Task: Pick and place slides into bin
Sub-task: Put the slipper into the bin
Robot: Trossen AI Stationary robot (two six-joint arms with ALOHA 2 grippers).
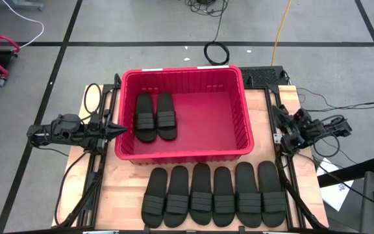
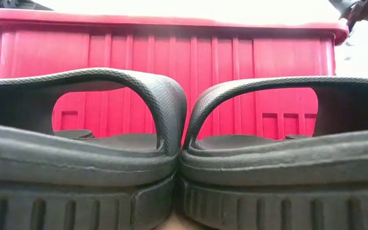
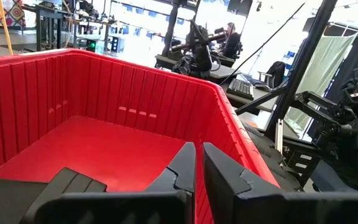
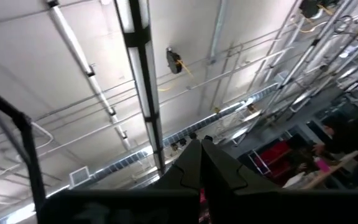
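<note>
From above, the red bin (image 1: 184, 114) sits in the middle of the wooden table (image 1: 122, 188). Two slides (image 1: 155, 116) lie side by side inside it, toward its 9 o'clock wall. Six more slides (image 1: 213, 195) lie in a row on the table at the bin's 6 o'clock side. The left gripper (image 1: 121, 129) is at 9 o'clock, just beside the bin's rim, holding nothing. The right gripper (image 1: 282, 140) waits at 3 o'clock, closed and empty. From table height, two slides (image 2: 82, 160) fill the front, touching, with the bin behind them. The left wrist view shows its fingers (image 3: 182, 168) with only a thin gap, over the bin's rim. The right wrist view shows its fingers (image 4: 188, 163) pressed together, pointing at the ceiling.
</note>
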